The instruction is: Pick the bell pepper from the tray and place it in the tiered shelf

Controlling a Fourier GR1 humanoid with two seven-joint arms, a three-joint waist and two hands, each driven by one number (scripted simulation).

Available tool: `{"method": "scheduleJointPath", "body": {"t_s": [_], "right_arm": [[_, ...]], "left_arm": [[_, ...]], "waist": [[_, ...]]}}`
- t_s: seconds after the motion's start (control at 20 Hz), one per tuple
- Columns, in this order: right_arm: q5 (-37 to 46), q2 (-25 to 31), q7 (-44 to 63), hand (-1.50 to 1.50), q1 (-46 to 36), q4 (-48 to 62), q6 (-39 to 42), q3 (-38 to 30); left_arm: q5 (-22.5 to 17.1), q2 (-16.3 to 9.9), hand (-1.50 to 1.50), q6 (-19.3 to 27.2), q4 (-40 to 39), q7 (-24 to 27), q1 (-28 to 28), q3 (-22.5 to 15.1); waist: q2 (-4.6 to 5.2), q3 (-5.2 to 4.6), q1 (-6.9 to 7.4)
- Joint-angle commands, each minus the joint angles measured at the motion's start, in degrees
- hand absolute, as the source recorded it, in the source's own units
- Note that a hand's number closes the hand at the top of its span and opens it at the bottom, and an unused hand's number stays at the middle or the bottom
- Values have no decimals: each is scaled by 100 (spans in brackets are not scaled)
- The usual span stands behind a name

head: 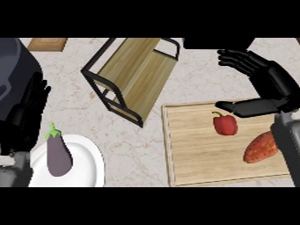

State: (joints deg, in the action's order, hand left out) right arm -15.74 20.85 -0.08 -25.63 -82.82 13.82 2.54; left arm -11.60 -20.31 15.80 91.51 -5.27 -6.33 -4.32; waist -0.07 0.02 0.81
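Note:
A red bell pepper [225, 124] with a green stem lies on the wooden tray [198, 162] at the right. My right hand [269, 90] hovers just above and to the right of it, open, thumb pointing left over the pepper's stem and fingers spread toward the far side. The tiered shelf [134, 70], black wire frame with wooden boards, stands tilted at the upper middle. My left hand [27, 112] rests open at the left edge, fingers up.
An orange-red sweet potato [261, 147] lies on the tray near my right forearm. A purple eggplant [59, 154] sits on a white plate [90, 169] at the lower left. A dark grey pot [6, 74] fills the upper left. A small wooden board [48, 42] shows at the top.

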Motion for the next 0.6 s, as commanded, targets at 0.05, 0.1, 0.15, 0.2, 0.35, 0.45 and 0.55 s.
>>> {"method": "scheduleJointPath", "body": {"t_s": [0.05, 0.1, 0.15, 0.2, 0.35, 0.45, 0.55], "right_arm": [[-297, 623, 199, -150, -7, -636, 1080, 70], [-348, 897, 355, -150, -39, -743, 1298, 29], [50, 1091, 319, -150, 18, -694, 1428, 276], [101, 1400, 442, -150, 66, -960, 1675, 339], [348, 1879, 1150, -150, -293, -1471, 2002, 688], [622, 2017, 1364, -150, -343, -1856, 2034, 841], [1168, 2248, 1722, -150, -687, -2303, 1967, 1051]], "left_arm": [[283, 142, 0, 317, 339, -252, 83, -128], [44, -124, 0, 87, 452, -331, 117, 151], [150, 88, 0, 187, 498, -317, 240, -107], [217, 173, 0, 296, 353, -257, 182, -111], [169, 71, 0, 137, 203, -155, 182, -23], [246, 111, 0, 111, 84, 49, 208, -45], [151, 146, 0, 168, 71, -93, 104, 46]], "waist": [[-22, -1, -108], [-30, -3, -98], [-28, -3, -86], [-39, -7, -164], [-47, -22, -159], [-33, -20, -159], [-52, -27, -159]]}}
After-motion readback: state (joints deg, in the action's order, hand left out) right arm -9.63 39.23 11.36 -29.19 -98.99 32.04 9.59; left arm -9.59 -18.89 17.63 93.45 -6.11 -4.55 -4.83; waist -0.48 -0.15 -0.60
